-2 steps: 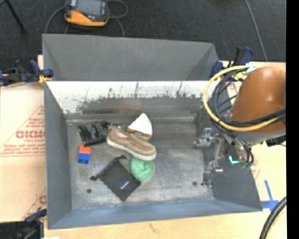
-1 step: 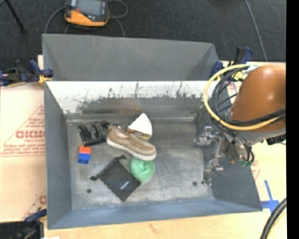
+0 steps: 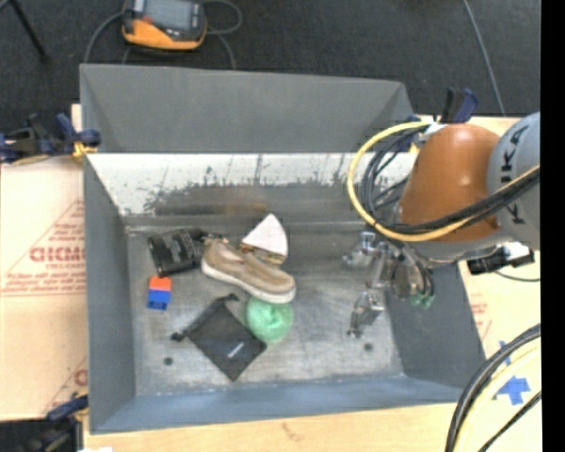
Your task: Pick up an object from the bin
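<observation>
In the camera view, the gripper (image 3: 363,314) is hanging low over the bare right side of the bin (image 3: 311,351). I cannot tell how wide it is standing or whether it is gripping anything. The nearest things are lying to its left, apart from it: a green crumpled ball (image 3: 269,319), and beyond it a tan shoe (image 3: 248,269) whose long axis is slanting down toward the gripper. Open grey floor is separating them.

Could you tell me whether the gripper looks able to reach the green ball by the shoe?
Probably yes: the gripper sits over bare bin floor right of the green ball, with nothing between them; the tan shoe overlaps only its top edge.
</observation>
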Motion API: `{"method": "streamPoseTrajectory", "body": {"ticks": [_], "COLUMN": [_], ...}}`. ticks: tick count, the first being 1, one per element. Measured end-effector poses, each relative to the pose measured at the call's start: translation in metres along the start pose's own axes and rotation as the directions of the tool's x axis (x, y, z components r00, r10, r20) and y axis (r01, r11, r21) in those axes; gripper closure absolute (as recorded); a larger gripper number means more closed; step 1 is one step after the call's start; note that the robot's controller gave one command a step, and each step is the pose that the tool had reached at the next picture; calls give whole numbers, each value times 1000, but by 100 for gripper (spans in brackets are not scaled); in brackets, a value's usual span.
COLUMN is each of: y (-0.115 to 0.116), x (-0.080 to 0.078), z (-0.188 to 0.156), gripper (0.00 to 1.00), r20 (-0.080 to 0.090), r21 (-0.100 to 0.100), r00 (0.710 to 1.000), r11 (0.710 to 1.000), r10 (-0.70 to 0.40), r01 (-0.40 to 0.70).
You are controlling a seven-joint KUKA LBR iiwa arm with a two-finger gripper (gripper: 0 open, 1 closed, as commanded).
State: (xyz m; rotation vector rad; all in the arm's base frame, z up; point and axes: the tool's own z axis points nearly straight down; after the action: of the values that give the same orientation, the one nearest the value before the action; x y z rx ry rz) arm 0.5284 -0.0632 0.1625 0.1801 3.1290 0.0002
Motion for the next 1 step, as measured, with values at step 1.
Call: {"method": "streamPoseTrajectory", "body": {"ticks": [1], "y": [73], "x": [-42], "z": [7], "gripper": [0], "r20": [-1], "r21": [-2], "r00": [1000], "r11": [1000], "r10": [15], "r01": [-15]}}
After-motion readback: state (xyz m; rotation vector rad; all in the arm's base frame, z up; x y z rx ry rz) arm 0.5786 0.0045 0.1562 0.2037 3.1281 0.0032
